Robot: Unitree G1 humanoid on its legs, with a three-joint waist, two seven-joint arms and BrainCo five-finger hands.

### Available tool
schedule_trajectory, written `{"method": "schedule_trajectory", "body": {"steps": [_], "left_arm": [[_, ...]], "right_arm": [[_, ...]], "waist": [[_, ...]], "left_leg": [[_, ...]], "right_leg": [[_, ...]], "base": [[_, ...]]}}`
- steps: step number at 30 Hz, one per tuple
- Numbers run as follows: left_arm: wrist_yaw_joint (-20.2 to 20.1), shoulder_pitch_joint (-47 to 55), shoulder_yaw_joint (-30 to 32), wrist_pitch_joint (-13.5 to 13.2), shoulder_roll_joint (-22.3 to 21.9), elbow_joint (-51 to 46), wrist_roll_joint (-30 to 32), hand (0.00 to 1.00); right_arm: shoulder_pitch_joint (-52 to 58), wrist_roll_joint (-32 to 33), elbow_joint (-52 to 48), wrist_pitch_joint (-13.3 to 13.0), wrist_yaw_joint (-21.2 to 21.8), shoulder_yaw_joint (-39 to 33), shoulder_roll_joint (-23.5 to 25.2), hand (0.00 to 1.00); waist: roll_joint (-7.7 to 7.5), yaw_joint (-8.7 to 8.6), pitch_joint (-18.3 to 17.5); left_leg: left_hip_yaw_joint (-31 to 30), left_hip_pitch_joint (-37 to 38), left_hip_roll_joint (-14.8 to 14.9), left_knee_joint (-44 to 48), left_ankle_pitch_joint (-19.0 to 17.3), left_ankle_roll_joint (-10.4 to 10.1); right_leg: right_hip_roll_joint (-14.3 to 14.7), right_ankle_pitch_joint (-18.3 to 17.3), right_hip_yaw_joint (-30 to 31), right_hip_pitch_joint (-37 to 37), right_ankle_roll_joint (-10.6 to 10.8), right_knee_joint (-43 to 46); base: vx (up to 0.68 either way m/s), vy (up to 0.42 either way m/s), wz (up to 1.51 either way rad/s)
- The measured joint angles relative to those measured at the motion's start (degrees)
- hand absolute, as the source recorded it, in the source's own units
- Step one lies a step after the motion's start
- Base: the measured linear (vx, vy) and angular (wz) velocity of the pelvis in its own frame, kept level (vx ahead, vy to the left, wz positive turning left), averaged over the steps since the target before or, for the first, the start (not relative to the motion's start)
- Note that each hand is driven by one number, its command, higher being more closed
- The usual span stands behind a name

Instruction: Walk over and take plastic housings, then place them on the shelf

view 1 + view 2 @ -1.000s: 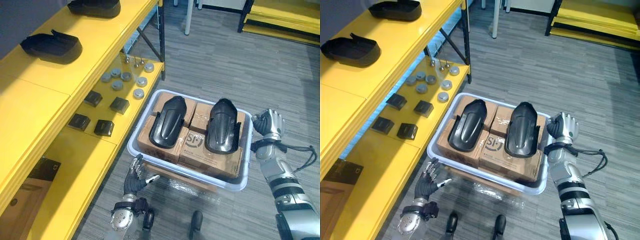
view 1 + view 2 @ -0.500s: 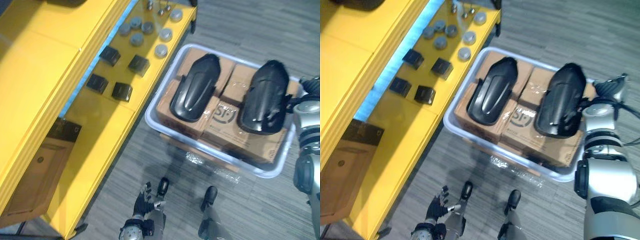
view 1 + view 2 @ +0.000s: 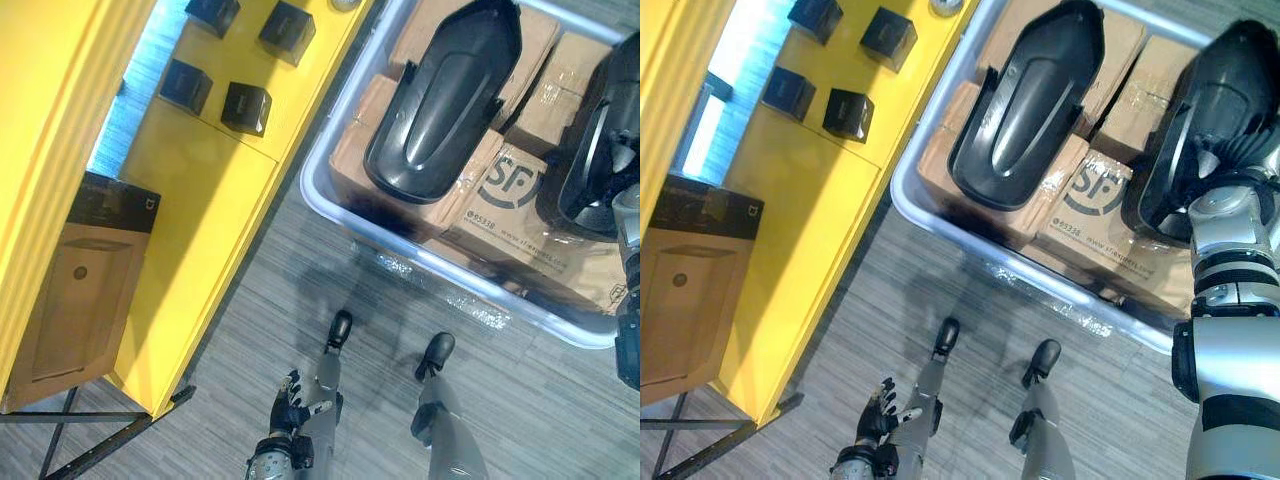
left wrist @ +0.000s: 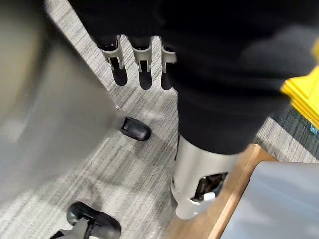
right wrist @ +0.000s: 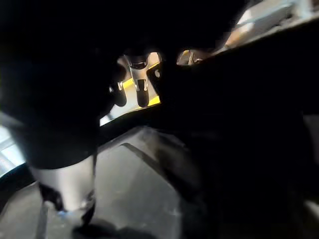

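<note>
Since the whole head view has shifted against half a second ago, the camera has moved, not the parts: the bin [image 3: 330,205] now sits closer at 1 o'clock, so the walk looks done and the pick is starting. Left housing [image 3: 440,100] and right housing [image 3: 1210,100] lie on boxes [image 3: 510,200] in the bin; two more are on the upper shelf at 10 o'clock, now out of view. Right hand [image 3: 1243,158] is at the right housing, 3 o'clock; grip cannot be told. Left hand [image 3: 290,405] hangs at 6 o'clock, fingers relaxed, empty.
</note>
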Motion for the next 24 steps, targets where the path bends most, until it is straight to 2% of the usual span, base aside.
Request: {"method": "schedule_trajectory", "body": {"steps": [6, 13, 18, 20, 24], "left_arm": [[0.2, -1.4, 1.2, -0.3, -1.4, -1.7, -1.1, 0.00], [1.1, -1.5, 3.3, -0.1, -1.8, -1.8, -2.2, 0.00], [1.3, -1.5, 4.9, -0.1, -1.9, -1.9, -2.2, 0.00], [1.4, -1.5, 5.3, -0.1, -1.9, -1.7, -2.2, 0.00], [1.5, -1.5, 5.2, -0.1, -1.2, -1.6, -2.2, 0.00]], "right_arm": [[-0.7, 0.0, -1.0, 0.4, -0.9, 7.0, -1.5, 1.00], [1.7, 2.0, -1.0, 0.8, 1.2, 8.1, 0.6, 1.00], [6.9, 2.6, -2.7, 2.3, 2.5, 4.5, 4.5, 1.00], [8.5, 2.6, -3.1, 2.3, 2.6, -0.3, 7.5, 1.00], [9.4, 2.5, -3.4, 2.3, 1.7, -6.9, 9.6, 1.00]], "waist": [[-0.42, -0.48, 0.1], [-1.93, -1.04, -0.4], [-2.52, -1.48, -0.7], [-2.54, -1.72, -0.7], [-2.56, -1.88, -0.7]], "left_leg": [[2.9, -2.4, 1.5, 0.0, 0.0, 0.0], [4.0, -0.5, 2.0, 0.0, 0.4, 0.0], [4.4, 3.6, 2.1, -0.9, 0.4, 0.0], [4.7, 5.7, 2.3, -1.4, 0.5, 0.1], [5.2, 9.9, 3.0, -2.6, 0.5, 0.0]], "right_leg": [[-0.4, -1.9, -0.4, -3.5, -0.6, 3.8], [-0.3, -2.8, -0.3, -2.6, -0.9, 5.3], [-0.1, -3.1, -0.2, 1.2, -0.8, 4.7], [0.1, -3.0, 0.0, 3.2, -0.7, 4.0], [1.4, -1.7, 0.3, 8.1, -0.7, 0.3]], "base": [[0.06, -0.034, 0.03], [0.08, -0.040, -0.03], [0.06, -0.029, -0.01], [0.06, -0.040, -0.07], [0.07, -0.053, -0.10]]}}
